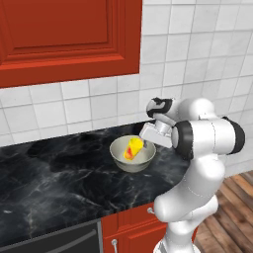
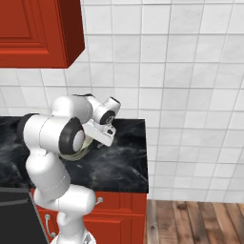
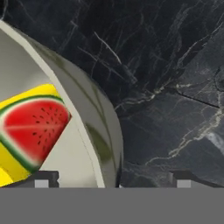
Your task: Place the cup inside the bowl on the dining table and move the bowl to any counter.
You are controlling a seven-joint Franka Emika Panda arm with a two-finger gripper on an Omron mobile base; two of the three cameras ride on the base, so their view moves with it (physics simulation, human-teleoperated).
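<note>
Counter (image 1: 59,183): black marble with white veins, polished, faintly glossy.
Bowl (image 1: 132,159): smooth pale grey-green ware, soft sheen on its wall, lighter matt inside.
Cup (image 1: 133,147): smooth yellow body bearing a printed watermelon slice.
Wall tiles (image 1: 197,59): white, smooth, grey grout.
Cabinets (image 1: 64,34): red painted panels, satin.
Floor (image 2: 200,221): brown wood planks.

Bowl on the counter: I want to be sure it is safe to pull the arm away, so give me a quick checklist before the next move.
1. Bowl resting on the counter: ok.
2. Cup inside the bowl, lying tilted: ok.
3. Gripper open, fingertips straddling the bowl's rim: ok.
4. Fingertips clear of the rim: cannot tell.
5. Bowl well back from the counter's front edge: ok.
</note>
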